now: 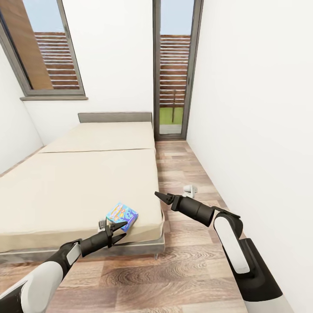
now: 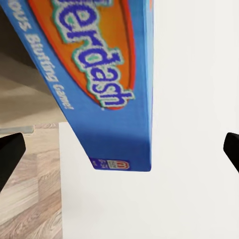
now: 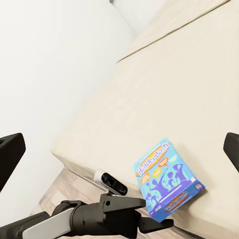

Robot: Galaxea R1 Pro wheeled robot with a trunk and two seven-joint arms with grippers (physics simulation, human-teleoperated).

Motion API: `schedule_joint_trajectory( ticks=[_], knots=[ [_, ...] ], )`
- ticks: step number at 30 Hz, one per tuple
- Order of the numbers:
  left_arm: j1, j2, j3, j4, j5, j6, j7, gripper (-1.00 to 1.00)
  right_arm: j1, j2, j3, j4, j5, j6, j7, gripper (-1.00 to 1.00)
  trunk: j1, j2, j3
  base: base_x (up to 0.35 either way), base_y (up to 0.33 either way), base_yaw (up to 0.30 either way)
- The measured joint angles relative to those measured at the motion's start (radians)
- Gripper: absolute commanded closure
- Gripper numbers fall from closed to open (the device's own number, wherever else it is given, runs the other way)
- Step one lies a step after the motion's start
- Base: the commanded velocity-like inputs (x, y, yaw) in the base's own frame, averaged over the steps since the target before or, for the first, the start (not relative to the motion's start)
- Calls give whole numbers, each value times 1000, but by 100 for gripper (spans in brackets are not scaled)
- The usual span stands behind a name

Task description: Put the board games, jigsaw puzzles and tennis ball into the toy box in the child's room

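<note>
beige bed [image 1: 78, 182] carries a blue board game [image 1: 122, 214] near its corner.

A bright blue board game [image 2: 107, 74] with orange print fills the space ahead of me, its corner pointing toward me. My two dark fingers [image 2: 10, 152] stand wide apart on either side of that corner, touching nothing. The beige bed [image 2: 30, 189] lies beneath the box.
</note>
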Motion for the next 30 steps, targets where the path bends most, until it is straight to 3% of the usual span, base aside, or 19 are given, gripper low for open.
schedule_joint_trajectory(
  ticks=[30],
  knots=[
    [0,2,-5,0,-2,4,-3,-100,0,0,0,0,0,-1,-1,-100,0,0,0,13,0,0]
  ],
)
